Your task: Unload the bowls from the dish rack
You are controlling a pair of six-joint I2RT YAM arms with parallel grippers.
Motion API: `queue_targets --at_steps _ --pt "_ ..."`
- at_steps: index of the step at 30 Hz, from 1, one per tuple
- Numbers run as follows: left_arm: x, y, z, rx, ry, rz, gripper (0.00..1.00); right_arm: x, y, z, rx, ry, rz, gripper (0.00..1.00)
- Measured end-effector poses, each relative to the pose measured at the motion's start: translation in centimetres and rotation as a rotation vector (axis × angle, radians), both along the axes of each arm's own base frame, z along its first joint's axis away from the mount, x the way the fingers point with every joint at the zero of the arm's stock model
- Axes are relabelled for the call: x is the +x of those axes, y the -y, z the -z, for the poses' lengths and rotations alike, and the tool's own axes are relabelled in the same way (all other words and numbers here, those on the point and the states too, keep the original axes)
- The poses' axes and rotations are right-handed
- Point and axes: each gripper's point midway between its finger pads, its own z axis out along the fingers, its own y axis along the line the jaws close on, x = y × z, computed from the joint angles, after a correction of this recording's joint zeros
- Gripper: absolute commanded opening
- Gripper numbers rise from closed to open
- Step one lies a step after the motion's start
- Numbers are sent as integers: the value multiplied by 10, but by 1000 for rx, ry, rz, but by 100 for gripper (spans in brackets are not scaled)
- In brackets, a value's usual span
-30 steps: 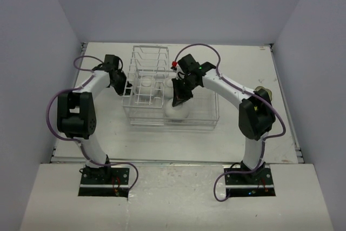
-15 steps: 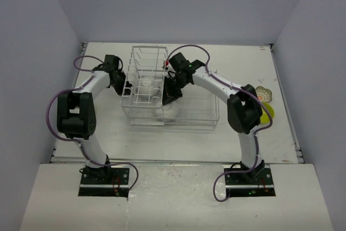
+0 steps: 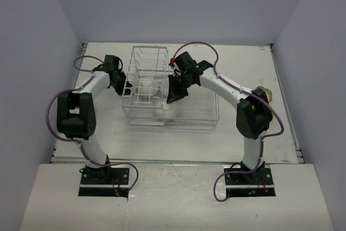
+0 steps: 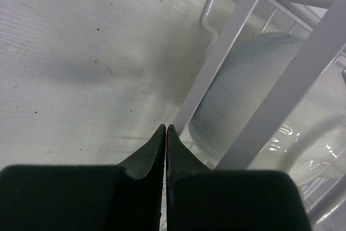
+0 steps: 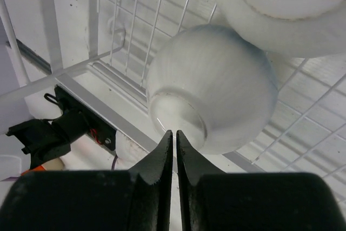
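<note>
Two arms bend in toward the dish rack (image 3: 208, 113), which sits mid-table (image 3: 243, 58) w/ its tall slotted section on the left & the low basket stretching right. Left gripper (image 4: 166, 128) is at the outer left side of the tall section. Its fingers are pressed tip to tip w/ nothing btwn them, pointing at bare tabletop just beside a slanted rack wire. Behind that wire, inside the rack, a pale bowl (image 4: 254, 90) sits upside down, outer curve toward the wrist cam. Right gripper (image 5: 170, 132) reaches down into the basket next to the tall section, fingers together w/ only a hairline gap, holding nothing. Its tips sit right at the foot ring of a white bowl (image 5: 216, 74) lying tipped over on the wire floor, base toward the cam; touching or a sliver apart, can't tell. A second white bowl (image 5: 275, 14) lies just beyond, touching or nearly touching the first. From overhead, white bowl shapes show under the right gripper & inside the tall section. Right elbow hides most of a small tan object (image 3: 265, 90) near the table's right edge.
</note>
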Motion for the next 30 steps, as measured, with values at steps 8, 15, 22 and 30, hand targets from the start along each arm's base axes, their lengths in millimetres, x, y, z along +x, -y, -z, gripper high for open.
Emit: queue_targets --at_steps 8,15,22,30 --pt "1 0 0 3 6 9 0 16 18 -16 10 46 55 14" --pt "1 0 -1 3 8 15 0 54 61 -22 27 56 180 42" --pt "1 0 0 8 1 37 0 84 93 -18 73 37 262 76" --pt "1 1 0 10 -5 63 0 62 61 16 216 -83 249 86"
